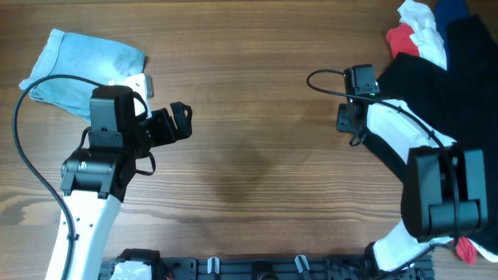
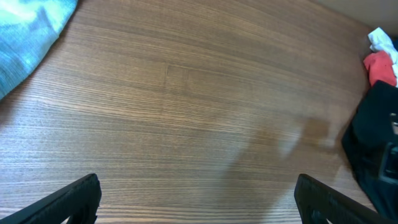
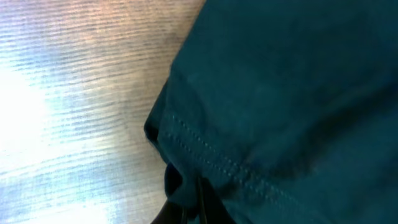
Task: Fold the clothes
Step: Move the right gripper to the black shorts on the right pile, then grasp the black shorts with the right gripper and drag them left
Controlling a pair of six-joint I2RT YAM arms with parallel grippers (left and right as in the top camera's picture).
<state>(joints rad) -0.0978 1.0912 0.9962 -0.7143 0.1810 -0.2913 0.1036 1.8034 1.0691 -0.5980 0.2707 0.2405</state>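
Note:
The black shorts (image 1: 424, 85) lie in a heap at the right side of the table, partly under my right arm. They also show at the right edge of the left wrist view (image 2: 373, 137). My right gripper (image 1: 348, 118) is at their left edge. In the right wrist view the fingers (image 3: 193, 202) are shut on a stitched hem of the dark fabric (image 3: 286, 93), just above the wood. My left gripper (image 1: 180, 120) is open and empty over bare wood at the left, its fingertips wide apart (image 2: 199, 190).
Folded light-blue denim shorts (image 1: 85, 66) lie at the far left corner and show in the left wrist view (image 2: 28, 31). A pile with white (image 1: 420, 27), red (image 1: 401, 40) and dark blue (image 1: 451, 9) clothes sits at the far right. A red item (image 1: 467, 250) lies near the front right.

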